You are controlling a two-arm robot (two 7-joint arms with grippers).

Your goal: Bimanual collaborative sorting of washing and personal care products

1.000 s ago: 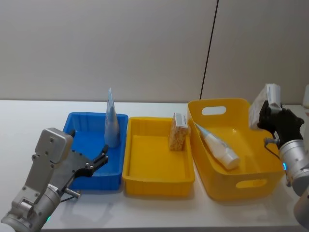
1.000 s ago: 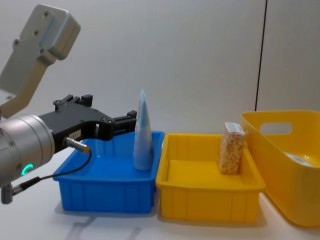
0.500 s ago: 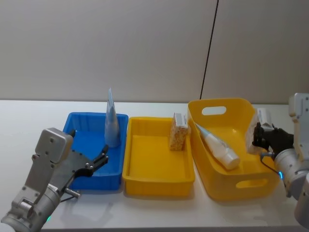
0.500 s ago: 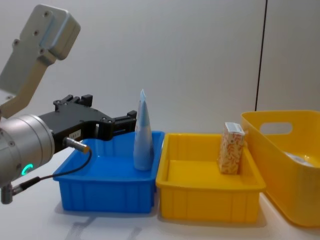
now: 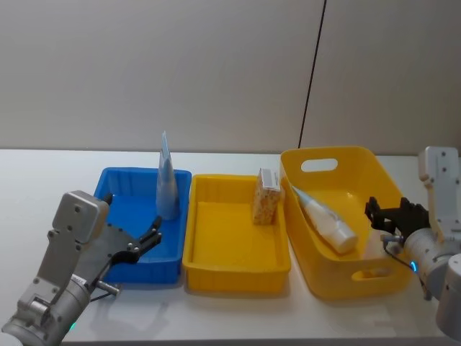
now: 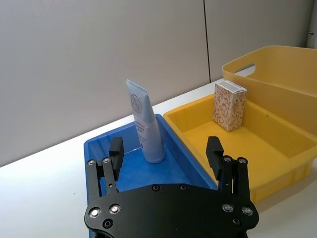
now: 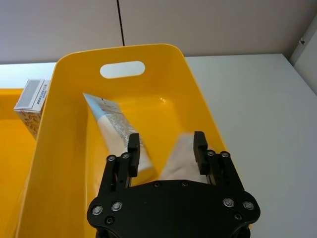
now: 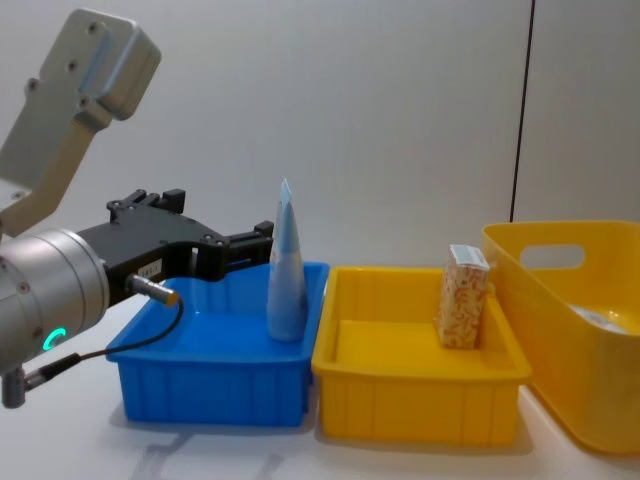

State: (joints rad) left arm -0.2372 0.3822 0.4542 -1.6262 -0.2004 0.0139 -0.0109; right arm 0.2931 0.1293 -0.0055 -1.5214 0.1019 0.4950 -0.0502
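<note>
Down has come my right gripper (image 7: 166, 144): a second ago it held a pale carton high beside the tall bin (image 5: 328, 155), half a second ago it was level with the rim, and now it sits low at that bin's right wall with the jaws standing apart and nothing between them. From the right wrist, a pale blurred thing (image 7: 181, 156) lies on the bin floor just under those jaws, beside the lying tube (image 7: 111, 126). I take it for the carton I was carrying (it is too smeared to be sure), so I judge the drop made and that item sorted.

Nothing else has shifted. To the left of the tall bin, the shallow yellow bin (image 5: 234, 263) has a speckled carton (image 5: 266, 198) upright at its far right corner, close to the tall bin's wall. Further left, the blue bin (image 5: 137, 267) holds a second tube (image 5: 166, 184) standing on its cap, crimped end up, near the far wall.

My left gripper (image 6: 168, 153) hangs at the near left of the blue bin, well apart from the tall bin, jaws wide and empty, aimed toward the standing tube without touching it. It has not stirred through these frames.

With the right hand free, my guess is that it must lift clear of the tall bin before anything else is fetched.
</note>
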